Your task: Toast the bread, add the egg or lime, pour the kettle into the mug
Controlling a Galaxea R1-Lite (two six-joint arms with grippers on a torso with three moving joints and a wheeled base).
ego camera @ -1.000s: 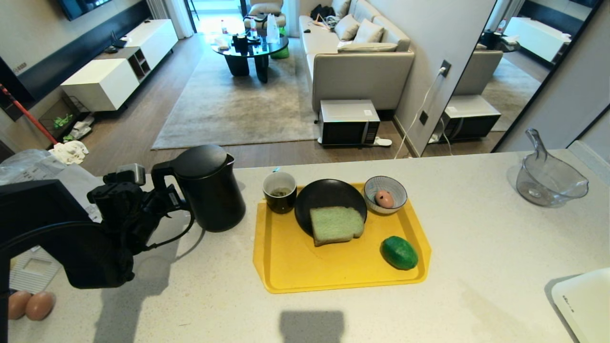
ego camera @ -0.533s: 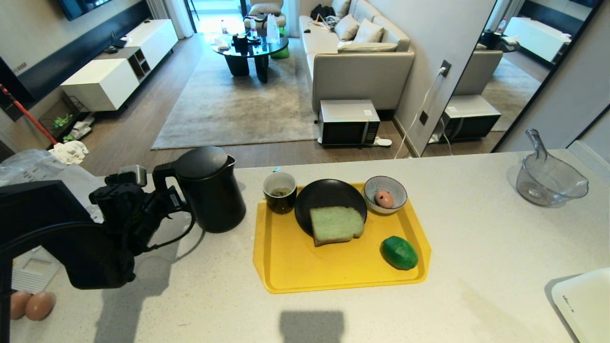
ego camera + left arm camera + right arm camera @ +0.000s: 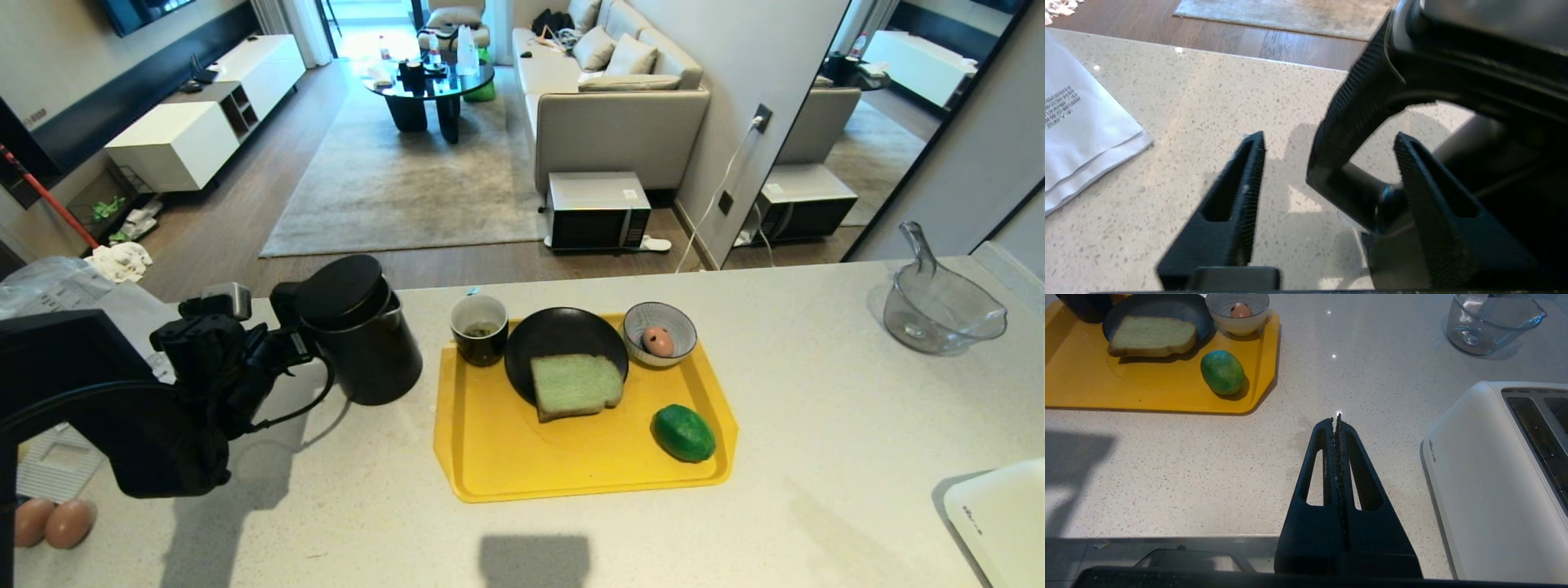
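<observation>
Showing a late stage of the task, the kettle (image 3: 359, 335) is seen on the counter (image 3: 816, 425) just left of the tray (image 3: 571, 465), tilted toward the camera with its lid (image 3: 339, 290) canted. The left gripper (image 3: 1327, 171) is set at the handle (image 3: 1355, 122), its fingers (image 3: 1237, 192) spread apart around the loop and not pressed on it; contact cannot be confirmed. The right gripper (image 3: 1337, 424) is closed on nothing, over bare counter right of the tray, near the toaster (image 3: 1494, 477). On the tray, the bread (image 3: 575, 385) is laid on the plate (image 3: 563, 335), the lime (image 3: 683, 433) beside it, an egg (image 3: 653, 339) in the bowl (image 3: 661, 331), and the mug (image 3: 480, 328) at the corner nearest the kettle, something dark visible inside. Bread, lime and pouring are judged done; only withdrawal from the kettle appears left.
</observation>
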